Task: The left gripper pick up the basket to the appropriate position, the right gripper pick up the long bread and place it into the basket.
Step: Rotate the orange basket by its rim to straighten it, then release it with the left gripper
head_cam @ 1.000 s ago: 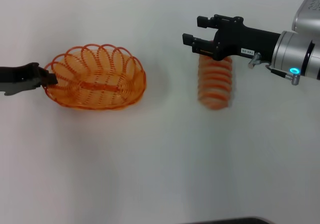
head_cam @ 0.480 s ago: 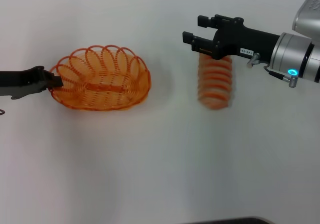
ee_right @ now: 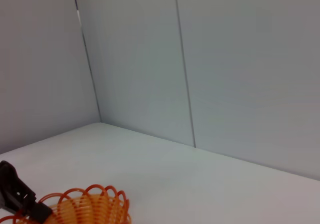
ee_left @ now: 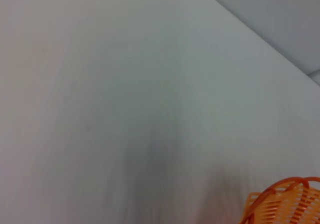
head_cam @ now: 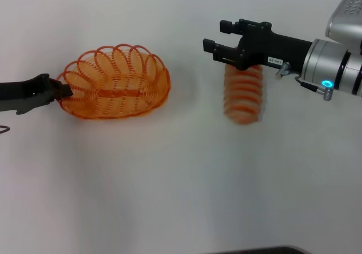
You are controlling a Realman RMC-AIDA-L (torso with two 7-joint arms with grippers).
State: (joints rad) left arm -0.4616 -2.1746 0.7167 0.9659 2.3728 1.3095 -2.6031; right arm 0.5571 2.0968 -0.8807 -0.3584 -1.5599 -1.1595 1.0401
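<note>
Two grippers are busy here, one on each side of the white table (head_cam: 169, 192). Over on the left, the left gripper (head_cam: 61, 90) is pinched onto the left end of the basket (head_cam: 116, 84), fingers clamped on the looped rim. The basket looks tipped, its far rim raised and the open side facing a bit toward the near edge; can't say for sure how much of it touches the table. From the right wrist camera you can see the same thing from the other side: the basket's loops (ee_right: 87, 206) with the black left gripper (ee_right: 17, 196) clamped on its end.

On the right, the right gripper (head_cam: 218, 44) reaches in from the right edge and sits over the far end of the long bread (head_cam: 244, 94). Its fingers are spread apart, with the loaf's far end tucked under the gripper body, so it isn't squeezing anything. The bread lies lengthwise, running far to near, well right of the basket.

Open table sits between basket and bread, and the whole near half is bare. The left wrist camera only catches a corner of the basket (ee_left: 285, 204) plus table.
</note>
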